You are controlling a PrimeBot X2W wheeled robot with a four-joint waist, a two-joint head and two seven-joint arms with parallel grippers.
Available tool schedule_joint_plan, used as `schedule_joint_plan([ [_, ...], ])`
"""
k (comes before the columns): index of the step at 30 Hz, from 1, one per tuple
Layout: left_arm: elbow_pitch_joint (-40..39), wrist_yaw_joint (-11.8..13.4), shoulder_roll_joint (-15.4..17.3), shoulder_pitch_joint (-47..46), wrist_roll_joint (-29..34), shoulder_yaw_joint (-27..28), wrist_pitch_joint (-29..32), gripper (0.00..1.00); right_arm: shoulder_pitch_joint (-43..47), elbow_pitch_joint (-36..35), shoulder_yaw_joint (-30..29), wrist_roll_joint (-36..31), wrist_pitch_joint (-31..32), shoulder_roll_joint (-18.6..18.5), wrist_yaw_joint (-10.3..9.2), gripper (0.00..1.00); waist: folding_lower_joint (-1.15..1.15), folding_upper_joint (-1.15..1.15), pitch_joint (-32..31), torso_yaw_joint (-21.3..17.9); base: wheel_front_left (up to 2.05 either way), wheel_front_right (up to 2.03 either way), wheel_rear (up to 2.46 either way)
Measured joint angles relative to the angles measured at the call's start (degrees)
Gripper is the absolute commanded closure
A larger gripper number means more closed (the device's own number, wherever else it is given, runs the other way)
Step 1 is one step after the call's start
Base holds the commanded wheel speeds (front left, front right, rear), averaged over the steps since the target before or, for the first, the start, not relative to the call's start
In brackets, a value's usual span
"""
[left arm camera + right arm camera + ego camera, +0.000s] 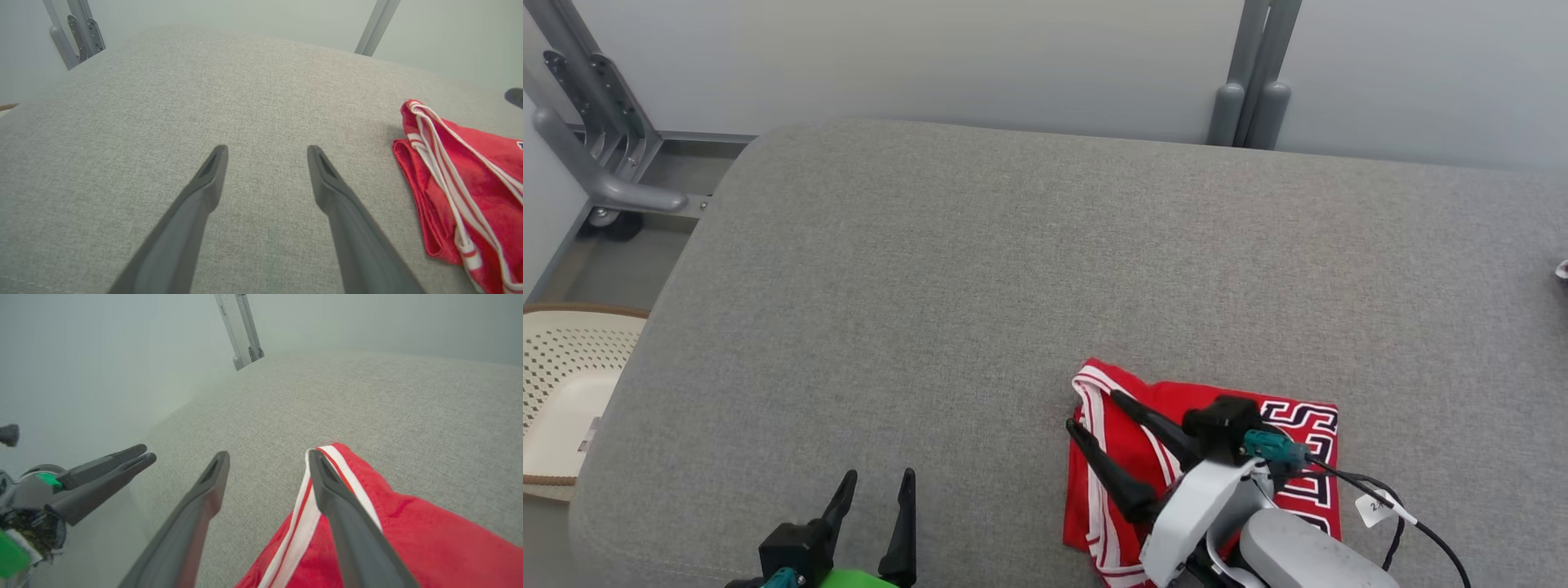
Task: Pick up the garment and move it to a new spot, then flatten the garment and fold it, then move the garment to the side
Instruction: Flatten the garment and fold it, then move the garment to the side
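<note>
**Spread Wide Over a Folded Red Garment (1176, 396)**

Found the garment lying folded into a compact rectangle on the grey padded surface (931, 286), toward the near right in the head view. Noted white-and-red striped trim along its left edge and black-and-white lettering on its right part. Saw the right gripper (1093, 411) poised at the garment's far left corner, fingers parted wide and clasping nothing. In the right wrist view, made out one finger over the striped trim and the other over bare grey fabric just beside the garment's edge. Could not tell whether either tip touched. Saw the left gripper (879, 475) near the front edge of the surface, well apart from the garment, likewise spread wide and empty above bare fabric. Spotted a cream perforated basket (564, 376) off the surface's left side, and grey metal posts (1250, 82) against the pale wall behind.
</note>
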Motion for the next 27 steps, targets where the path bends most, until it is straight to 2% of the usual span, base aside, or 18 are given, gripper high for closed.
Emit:
schedule_joint_plan([
  [4, -0.3, 0.2, 0.0, 0.0, -0.5, 0.2, 0.0, 0.00, -0.5, -5.7, -0.9, 2.0, -2.8, -0.6, 0.04, 0.00, 0.00, 0.00, 0.3, -1.0, 0.00, 0.00, 0.00],
  [8, -0.7, 0.4, 0.0, -0.1, -0.6, 0.2, 0.0, 0.00, 1.6, -8.8, -11.1, 2.7, -3.6, -4.1, 0.03, 0.00, 0.00, 0.00, 0.5, -2.2, 0.00, 0.00, 0.00],
  [11, -1.1, 0.5, 0.0, -0.3, -0.6, 0.1, 0.0, 0.00, 8.6, -8.7, -20.5, 1.3, -3.7, -6.4, 0.00, 0.00, 0.00, 0.00, 0.6, -3.3, 0.00, 0.00, 0.00],
  [14, -1.4, 0.5, 0.0, -0.3, -0.6, 0.2, 0.0, 0.00, 12.9, -7.9, -24.5, 0.7, -3.6, -7.0, 0.00, 0.00, 0.00, 0.00, 0.5, -3.9, 0.00, 0.00, 0.00],
  [20, -1.6, 0.4, 0.0, -0.3, -0.4, 0.5, 0.0, 0.00, 17.7, -5.6, -26.1, 0.7, -3.7, -6.0, 0.00, 0.00, 0.00, 0.00, 0.6, -4.5, 0.00, 0.00, 0.00],
  [27, -1.6, 0.2, 0.0, -0.3, -0.1, 0.3, 0.0, 0.00, 19.0, -3.2, -25.5, 3.2, -3.7, -4.9, 0.00, 0.00, -0.01, 0.00, 0.6, -4.1, 0.00, 0.00, 0.00],
])
